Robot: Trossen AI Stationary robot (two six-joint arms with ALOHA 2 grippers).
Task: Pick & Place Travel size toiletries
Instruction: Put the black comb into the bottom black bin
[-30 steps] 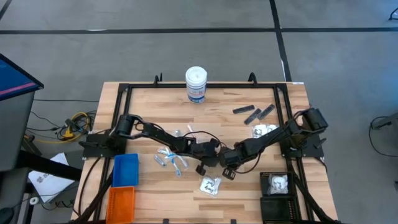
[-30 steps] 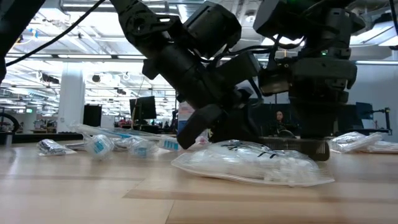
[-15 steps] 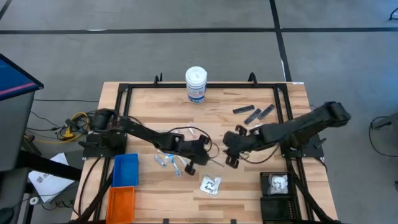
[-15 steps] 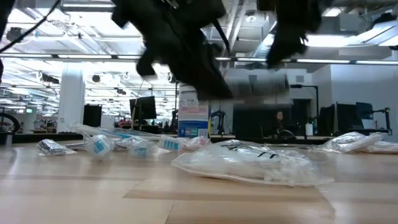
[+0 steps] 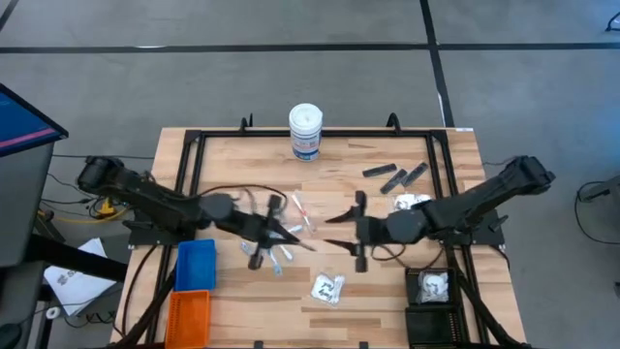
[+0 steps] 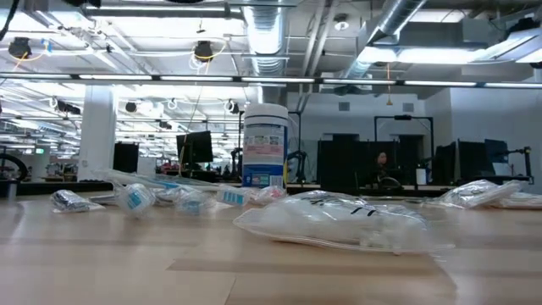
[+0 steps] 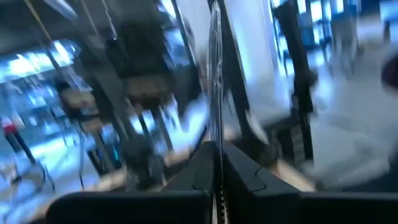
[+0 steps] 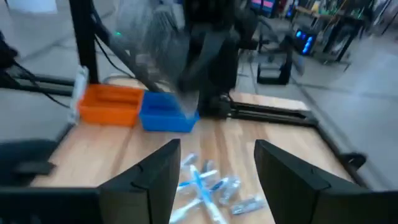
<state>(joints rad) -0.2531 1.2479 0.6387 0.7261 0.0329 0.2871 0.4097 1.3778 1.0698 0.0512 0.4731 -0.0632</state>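
While your left hand (image 5: pixel 281 236) pinches a thin clear packet (image 7: pixel 216 93) above the tubes (image 5: pixel 269 250), your right hand (image 5: pixel 359 229) hangs spread over the table (image 5: pixel 387 291).

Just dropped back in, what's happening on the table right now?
Both arms are raised over the middle of the table. The left pincer is shut on a thin clear packet, seen edge-on in its wrist view. The right pincer is open and holds nothing. A crinkly packet lies on the near side, small tubes lie under the left arm, and the blue bin and orange bin look empty.
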